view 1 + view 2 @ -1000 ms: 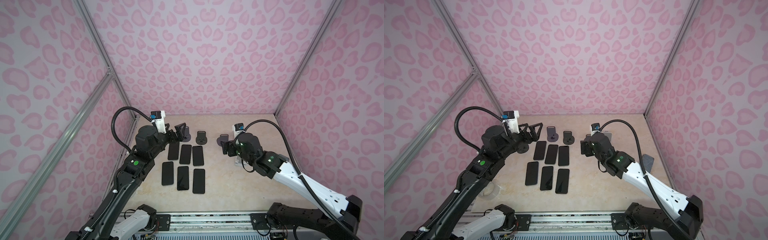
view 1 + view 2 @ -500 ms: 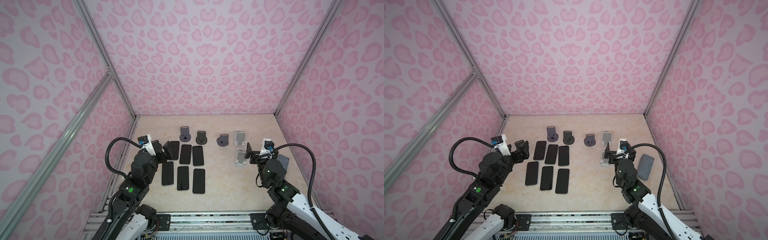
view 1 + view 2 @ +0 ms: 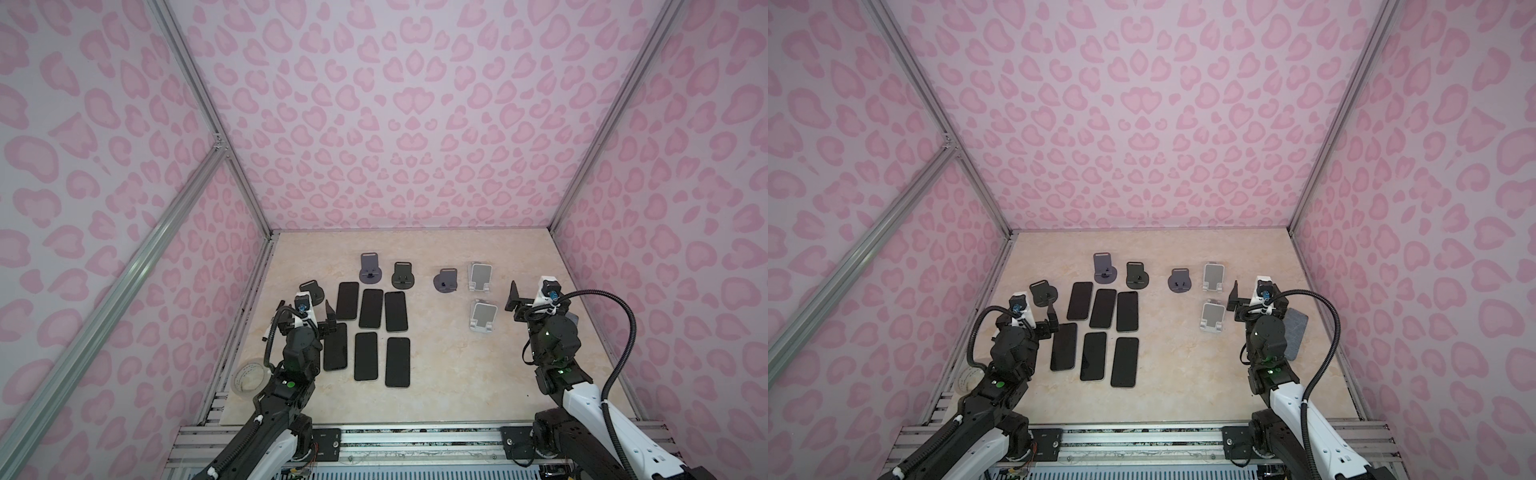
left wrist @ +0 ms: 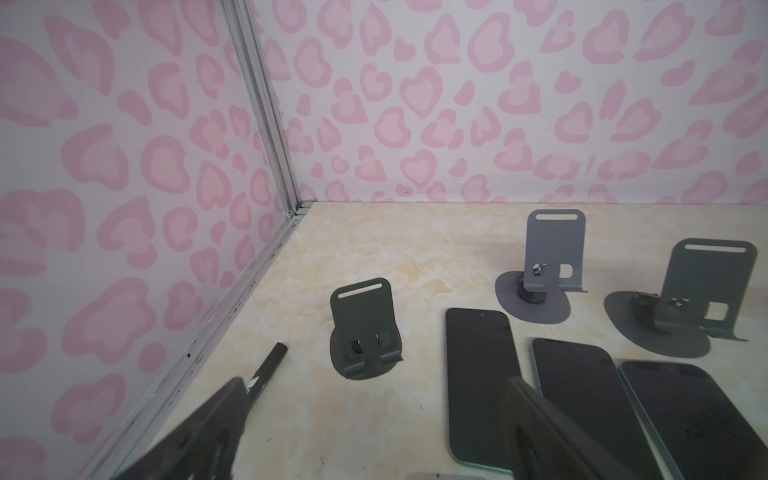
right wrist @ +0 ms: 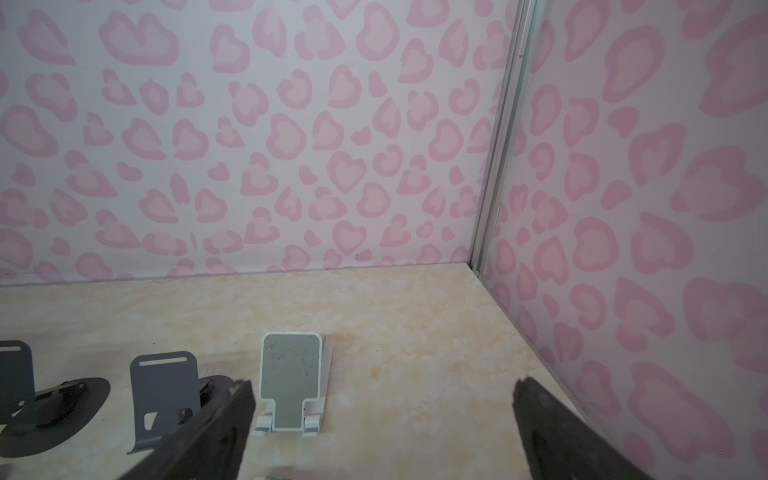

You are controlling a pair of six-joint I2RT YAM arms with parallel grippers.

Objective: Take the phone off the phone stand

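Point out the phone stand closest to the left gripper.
The dark stand standing alone left of the flat phones, directly ahead of the open left gripper. The other five stands sit farther right.

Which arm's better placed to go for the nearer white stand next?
Right. The right claw, open, hangs just beside the nearer white stand; the left claw, also open, sits on the far side, by the black phones.
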